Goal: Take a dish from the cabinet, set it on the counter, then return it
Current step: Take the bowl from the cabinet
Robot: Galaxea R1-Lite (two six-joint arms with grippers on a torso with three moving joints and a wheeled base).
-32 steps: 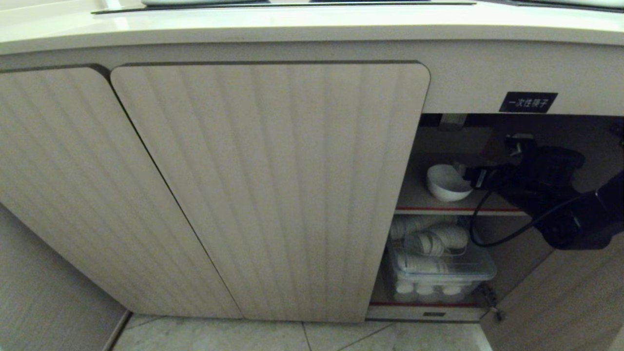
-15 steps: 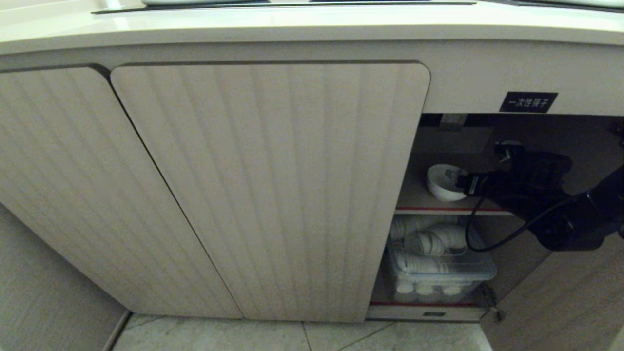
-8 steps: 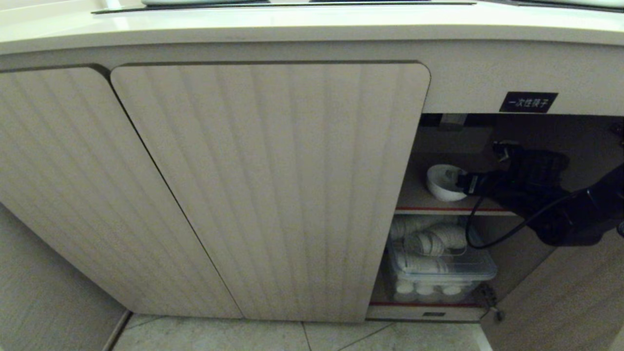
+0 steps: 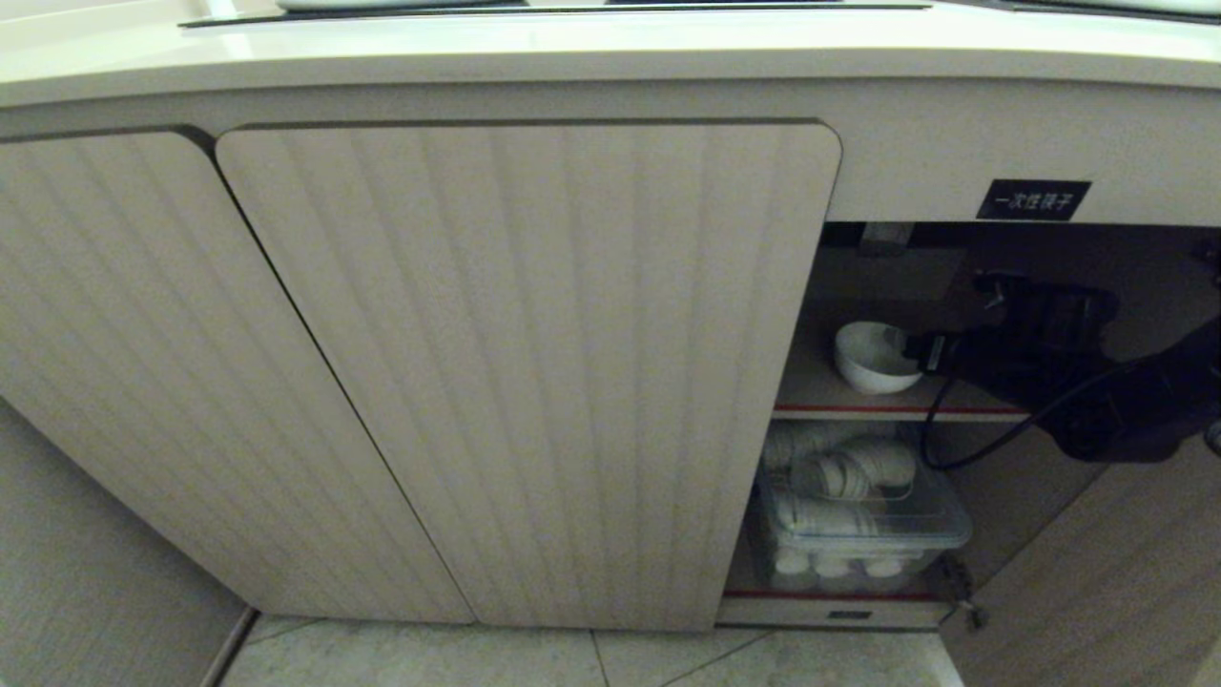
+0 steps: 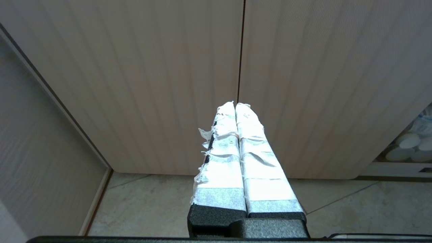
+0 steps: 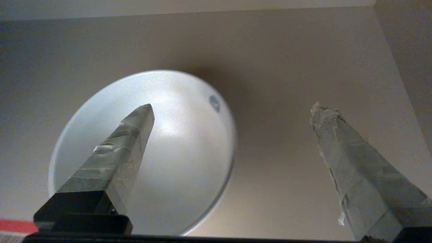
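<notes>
Right gripper (image 6: 229,114), a black two-fingered claw with grey tape wrapped around its fingers, reaches into the open right-hand bay of the low cabinet (image 4: 525,372), a beige unit with vertically ribbed, round-cornered doors. Its jaws stand spread wide and grasp nothing. The dish (image 4: 873,358), a small plain white round ceramic bowl, sits upright on the red-edged upper shelf (image 4: 887,410), towards that shelf's left end. In the right wrist view one taped finger (image 6: 131,135) lies over the bowl's hollow while the other finger (image 6: 341,148) stands well clear of the rim, over bare shelf, so the near wall of the bowl lies between the two.

Whether this is the first pick or the moment after putting the bowl back cannot be told from the pictures; the bowl rests free on the shelf and the long cream-beige counter (image 4: 572,48) above shows no dish in the strip that is visible. If it is the pick, the next move calls for lowering one finger inside, closing on the rim, then lifting without catching the shelf edge or the frame above.

Left gripper (image 5: 236,135), white-taped, hangs parked before the shut doors, its fingers pressed together and empty.
</notes>
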